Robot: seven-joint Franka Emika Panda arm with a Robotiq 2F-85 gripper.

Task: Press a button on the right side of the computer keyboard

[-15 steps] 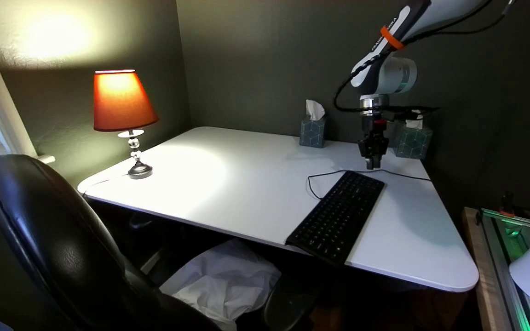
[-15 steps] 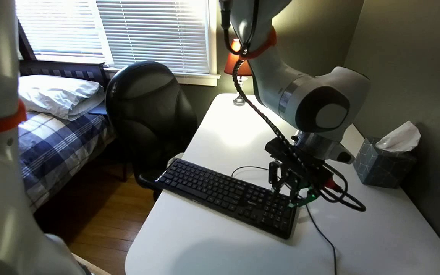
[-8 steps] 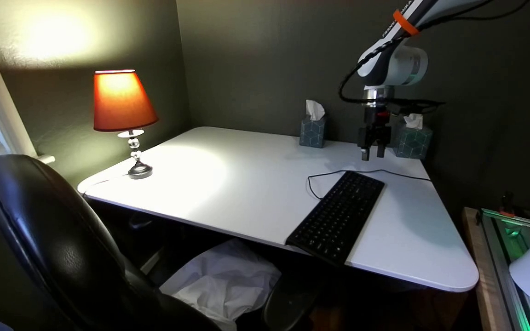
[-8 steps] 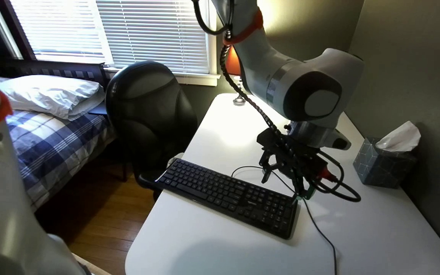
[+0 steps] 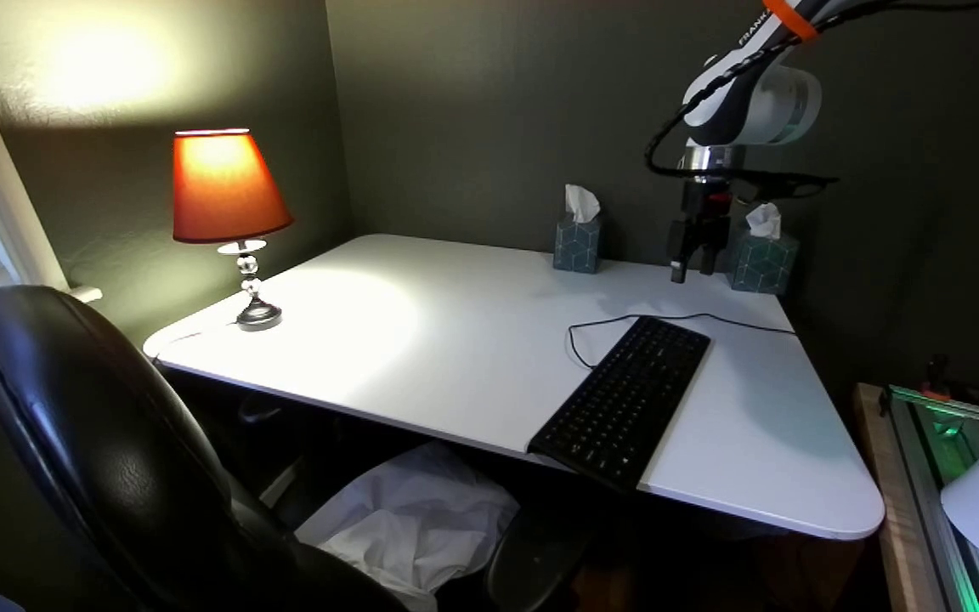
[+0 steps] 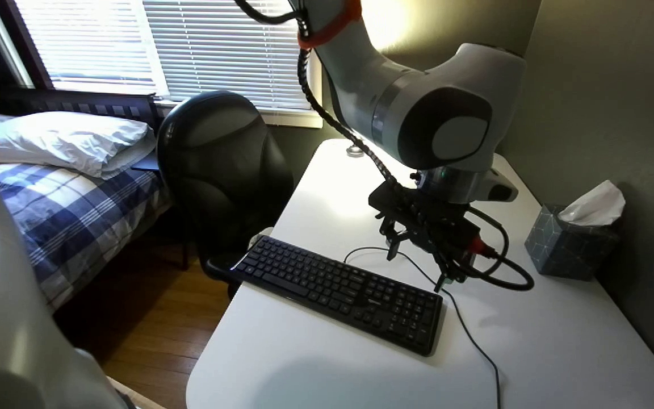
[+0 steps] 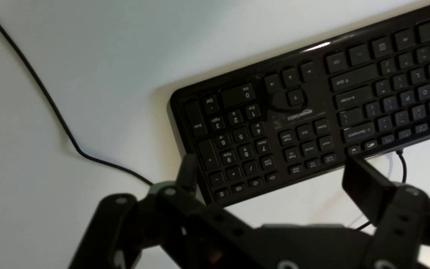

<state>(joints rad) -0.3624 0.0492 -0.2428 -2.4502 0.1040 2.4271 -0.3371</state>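
Note:
A long black keyboard (image 5: 630, 391) lies flat on the white desk, one end reaching past its front edge. In the wrist view the number pad of the keyboard (image 7: 240, 134) fills the middle, its labels upside down. My gripper (image 7: 274, 175) stands wide open above the number-pad end, one finger (image 7: 187, 170) by the plus and minus keys and the opposite pad (image 7: 364, 186) beyond the function row. Nothing sits between them. In both exterior views the gripper (image 6: 416, 268) hangs over the desk behind that end, apart from the keys. No key looks pressed down.
A black cable (image 7: 50, 101) runs across the white desk (image 5: 455, 323). Two patterned tissue boxes stand at the back, one box (image 5: 577, 246) by the wall and one box (image 5: 763, 262) close behind the gripper. A red lamp (image 5: 230, 191) and black chair (image 6: 219, 170) stand farther off.
The jaws have spread apart from a narrower stance. My gripper has risen off the number-pad end. The keyboard has stayed in place.

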